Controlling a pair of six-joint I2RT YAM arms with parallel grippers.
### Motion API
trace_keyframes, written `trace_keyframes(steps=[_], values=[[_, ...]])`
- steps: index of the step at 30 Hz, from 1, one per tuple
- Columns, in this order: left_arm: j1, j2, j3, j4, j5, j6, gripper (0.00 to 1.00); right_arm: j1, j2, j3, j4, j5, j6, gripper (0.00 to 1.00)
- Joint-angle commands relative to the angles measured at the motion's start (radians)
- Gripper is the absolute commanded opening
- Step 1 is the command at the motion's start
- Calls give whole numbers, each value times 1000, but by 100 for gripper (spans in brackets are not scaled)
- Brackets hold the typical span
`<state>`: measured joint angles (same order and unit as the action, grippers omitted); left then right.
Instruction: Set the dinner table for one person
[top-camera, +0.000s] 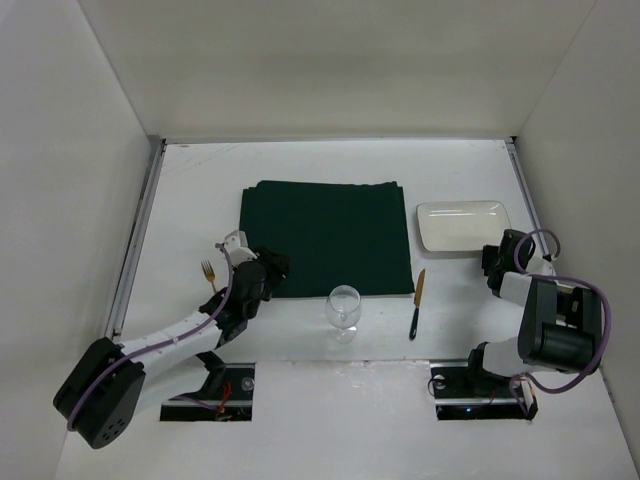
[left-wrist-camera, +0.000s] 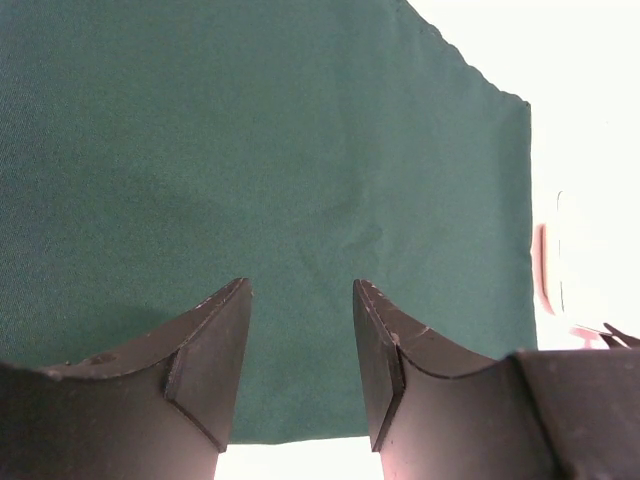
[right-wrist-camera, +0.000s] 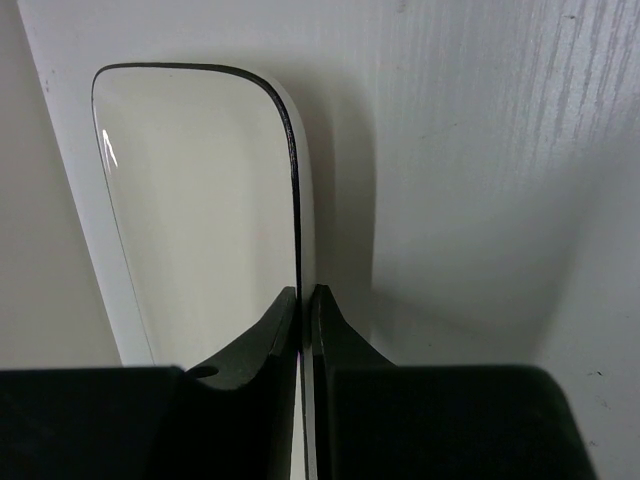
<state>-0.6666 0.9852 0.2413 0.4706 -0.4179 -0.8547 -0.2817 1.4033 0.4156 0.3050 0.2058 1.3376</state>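
- top view: the dinner table (top-camera: 300, 165) is the white top under everything, with a dark green cloth (top-camera: 330, 235) spread flat at its middle.
- a white rectangular plate (top-camera: 463, 226) lies on bare table just right of the cloth. the right gripper (top-camera: 495, 258) is at its near right corner.
- the step in hand looks like carrying the plate onto the cloth. to do it well, lift it enough to clear the cloth's edge, keep it level, and set it square in the middle.
- a knife (top-camera: 417, 300) lies just off the cloth's near right corner, so the sweep should pass above or beyond it.
- a wine glass (top-camera: 344, 305) stands upright at the cloth's near edge, empty as far as i can see. a fork (top-camera: 208, 272) lies left of the cloth, beside the left arm.
- the left gripper (top-camera: 272, 266) hangs over the cloth's near left corner.
- left wrist view: the left gripper (left-wrist-camera: 298, 290) is spread apart with nothing between its fingers, only cloth below. it could pin the cloth if the plate drags it.
- right wrist view: the right gripper (right-wrist-camera: 305, 292) is pinched onto the plate's thin rim, one finger above and one below.
- the bite is shallow and at one edge, so the plate may droop or slip. move slowly.
- the plate's well is bare, with nothing on it.
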Motion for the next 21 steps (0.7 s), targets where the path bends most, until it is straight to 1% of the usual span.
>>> trace_keyframes(steps=[1, 6, 19, 20, 21], values=[[5, 16, -8, 57, -1, -7, 43, 3, 13, -5, -1, -23, -15, 8], [5, 41, -5, 71, 8, -9, 43, 3, 13, -5, -1, -23, -15, 8], [42, 27, -10, 65, 10, 0, 42, 3, 13, -5, -1, -23, -15, 8], [39, 26, -11, 68, 10, 0, 42, 20, 143, -26, 192, -105, -69, 57], [38, 26, -13, 71, 8, 0, 42, 20, 138, -23, 186, -103, -74, 58]])
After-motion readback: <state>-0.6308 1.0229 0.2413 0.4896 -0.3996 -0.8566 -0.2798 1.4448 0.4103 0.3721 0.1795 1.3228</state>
